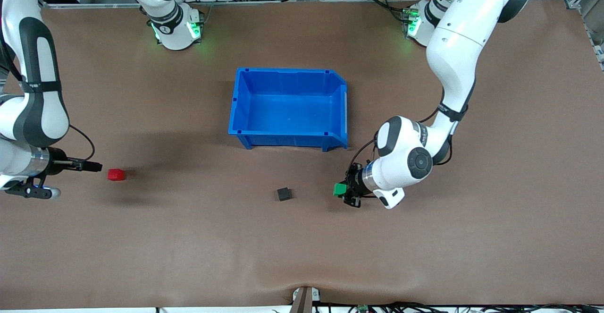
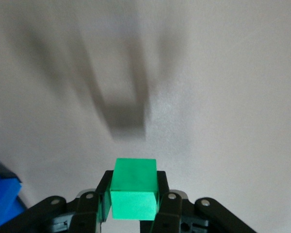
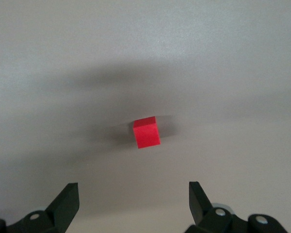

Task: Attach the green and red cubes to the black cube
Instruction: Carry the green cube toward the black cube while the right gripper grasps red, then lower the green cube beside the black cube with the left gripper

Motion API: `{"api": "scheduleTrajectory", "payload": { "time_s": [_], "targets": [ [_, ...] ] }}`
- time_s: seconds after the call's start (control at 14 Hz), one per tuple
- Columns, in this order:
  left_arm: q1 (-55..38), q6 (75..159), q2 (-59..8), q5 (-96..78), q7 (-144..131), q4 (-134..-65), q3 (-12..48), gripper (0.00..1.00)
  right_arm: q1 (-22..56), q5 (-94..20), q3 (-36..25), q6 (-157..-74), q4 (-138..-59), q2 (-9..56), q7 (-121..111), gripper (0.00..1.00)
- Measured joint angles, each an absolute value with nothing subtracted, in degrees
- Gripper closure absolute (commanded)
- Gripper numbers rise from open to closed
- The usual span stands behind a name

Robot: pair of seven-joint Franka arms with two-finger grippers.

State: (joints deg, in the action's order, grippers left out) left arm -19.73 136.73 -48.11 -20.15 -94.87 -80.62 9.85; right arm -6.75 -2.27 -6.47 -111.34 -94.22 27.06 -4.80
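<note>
My left gripper [image 1: 346,191] is shut on the green cube [image 1: 339,189] and holds it just above the table, beside the black cube [image 1: 283,193], toward the left arm's end. In the left wrist view the green cube [image 2: 133,191] sits clamped between both fingers [image 2: 167,201]. The black cube does not show in that view. The red cube [image 1: 116,174] lies on the table toward the right arm's end. My right gripper [image 1: 94,166] is open and empty, close beside the red cube but apart from it. In the right wrist view the red cube [image 3: 146,132] lies ahead of the open gripper [image 3: 131,189].
A large blue bin [image 1: 288,71] stands empty at the table's middle, farther from the front camera than the black cube. The brown table [image 1: 302,247] stretches bare nearer the front camera. Both robot bases stand along the top.
</note>
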Motion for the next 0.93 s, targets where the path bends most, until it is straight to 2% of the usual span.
{"api": "scheduleTrajectory", "payload": {
  "time_s": [0.93],
  "targets": [
    [-26.5, 149.7, -54.8, -20.2, -112.7, -75.6, 9.6, 1.00, -7.2, -2.3, -6.5, -115.8, -94.3, 31.4, -4.8, 0.00]
  ]
}}
